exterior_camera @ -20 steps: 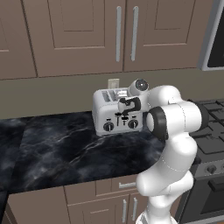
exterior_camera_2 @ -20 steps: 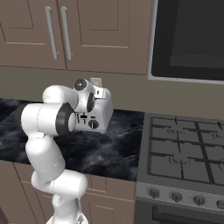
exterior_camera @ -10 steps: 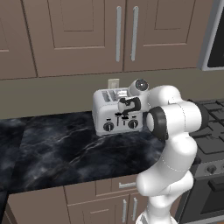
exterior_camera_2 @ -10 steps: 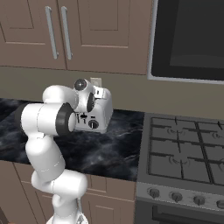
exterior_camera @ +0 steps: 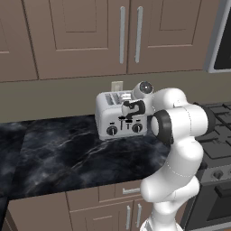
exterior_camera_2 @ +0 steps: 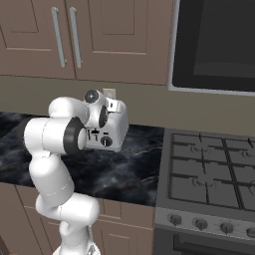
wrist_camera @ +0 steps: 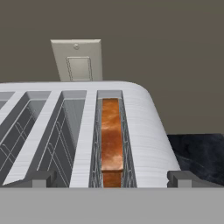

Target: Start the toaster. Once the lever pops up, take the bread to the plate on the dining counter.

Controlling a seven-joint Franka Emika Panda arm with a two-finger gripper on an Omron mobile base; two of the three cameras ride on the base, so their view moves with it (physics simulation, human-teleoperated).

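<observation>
The silver toaster (exterior_camera: 113, 118) stands on the black marble worktop against the wall, also seen as the toaster (exterior_camera_2: 113, 133) from the right. In the hand view its slotted top (wrist_camera: 140, 127) lies just below me. The bread (wrist_camera: 111, 135), brown-orange, sits sunk in the rightmost slot. My gripper (wrist_camera: 113, 179) hovers open over the toaster's front edge, its fingertips (wrist_camera: 188, 178) straddling the bread's slot with nothing between them. From the left base view the gripper (exterior_camera: 129, 116) hangs at the toaster's upper front, above the knobs. The plate and the dining counter are out of view.
A beige wall outlet (wrist_camera: 78, 60) sits right behind the toaster. A gas stove (exterior_camera_2: 211, 169) adjoins the worktop (exterior_camera: 63, 153) on the right, with a dark microwave (exterior_camera_2: 214, 45) above it. Brown cabinets (exterior_camera: 90, 36) hang overhead.
</observation>
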